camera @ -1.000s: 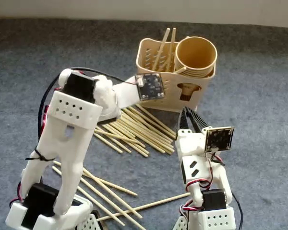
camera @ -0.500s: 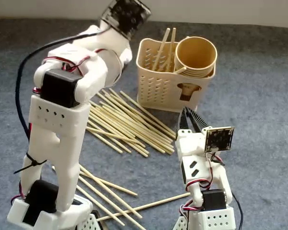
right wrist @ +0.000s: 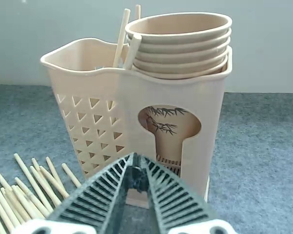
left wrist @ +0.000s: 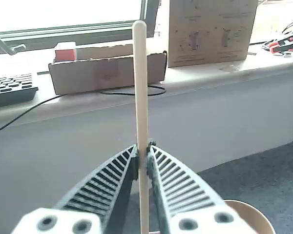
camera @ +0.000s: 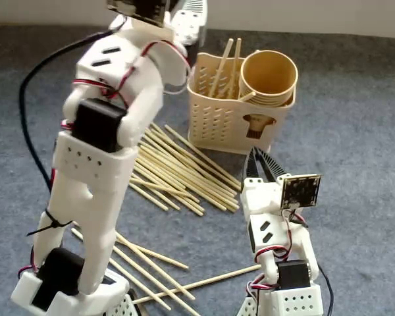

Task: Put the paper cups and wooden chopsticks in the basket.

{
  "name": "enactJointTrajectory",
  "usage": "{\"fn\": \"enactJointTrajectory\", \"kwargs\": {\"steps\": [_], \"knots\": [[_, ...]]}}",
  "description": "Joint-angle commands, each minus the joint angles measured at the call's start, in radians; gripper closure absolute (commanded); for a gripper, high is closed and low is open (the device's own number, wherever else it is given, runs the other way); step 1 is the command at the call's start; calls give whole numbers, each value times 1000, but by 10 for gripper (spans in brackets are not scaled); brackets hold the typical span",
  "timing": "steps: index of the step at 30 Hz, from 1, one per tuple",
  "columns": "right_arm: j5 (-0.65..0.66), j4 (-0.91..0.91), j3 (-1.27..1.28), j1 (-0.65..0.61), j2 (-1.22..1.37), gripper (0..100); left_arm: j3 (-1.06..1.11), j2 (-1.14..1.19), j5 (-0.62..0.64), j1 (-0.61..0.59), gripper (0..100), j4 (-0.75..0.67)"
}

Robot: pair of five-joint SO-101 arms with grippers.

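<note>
Cups (camera: pixel 270 78) stand stacked in the basket's (camera: pixel 217 122) right half, chopsticks (camera: pixel 222 66) in its left. A pile (camera: pixel 178 168) of more lies on the floor (camera: pixel 355 145) left of and before the basket; the right tool (camera: pixel 257 158) sits just before it.

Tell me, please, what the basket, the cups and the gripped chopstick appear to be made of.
The basket: probably plastic, smooth cream, moulded triangular holes. The cups: paper by the look, matte tan, thin stacked rims. The chopstick: pale bare wood, matte.
</note>
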Motion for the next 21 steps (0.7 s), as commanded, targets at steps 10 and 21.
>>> {"fn": "enactJointTrajectory", "kwargs": {"steps": [10, 21], "knots": [[14, -1, 124, 8, -18, 992, 329, -1, 63, 30, 995, -333], [14, -18, 124, 8, -15, 992, 380, -10, 63, -8, 880, -212]]}}
